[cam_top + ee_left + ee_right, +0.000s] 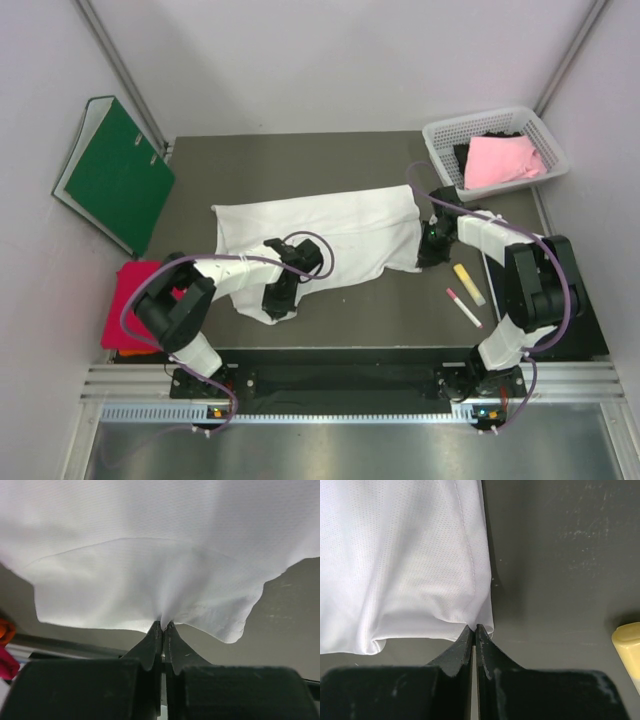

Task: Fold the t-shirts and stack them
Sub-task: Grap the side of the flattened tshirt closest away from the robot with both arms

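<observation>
White t-shirt (pixel 330 232) lies spread on the counter (pixel 385 302), with the left claw (pixel 163 628) and right claw (pixel 474 630) each clamped shut on its edge. Light pink t-shirt (pixel 500 160) sits in the white basket (pixel 478 116).

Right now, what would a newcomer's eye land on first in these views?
The large white cloth t-shirt lies across the middle of the dark table, with the left pincer and right pincer each shut on an edge of it. Next come the light pink cloth shirt in the white plastic basket at the far right corner and the flat green binder beyond the far left corner.
</observation>
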You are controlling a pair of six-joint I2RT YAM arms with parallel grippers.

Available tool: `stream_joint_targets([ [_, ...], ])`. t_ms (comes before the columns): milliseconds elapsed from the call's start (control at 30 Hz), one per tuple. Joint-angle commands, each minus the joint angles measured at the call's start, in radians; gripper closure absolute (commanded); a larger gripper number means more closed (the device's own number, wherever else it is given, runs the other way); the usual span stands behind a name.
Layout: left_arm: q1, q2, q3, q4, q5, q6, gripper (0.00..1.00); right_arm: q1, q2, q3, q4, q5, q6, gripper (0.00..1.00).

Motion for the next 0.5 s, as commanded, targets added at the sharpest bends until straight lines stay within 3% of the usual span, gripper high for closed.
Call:
stream_joint_targets([
  [0, 0.001, -0.056, 0.096, -0.174, -0.118, -0.040, 1.00, -0.014, -0.056, 0.038, -0.013, -0.002, -0.026, 1.00],
  [200, 0.003, -0.036, 0.234, -0.368, -0.262, -0.064, 1.00, -0.039, -0.084, 0.072, -0.032, -0.012, -0.045, 1.00],
  [467, 0.013, 0.025, 0.366, -0.435, -0.333, -0.060, 1.00, -0.080, -0.038, 0.173, -0.052, -0.041, -0.083, 1.00],
])
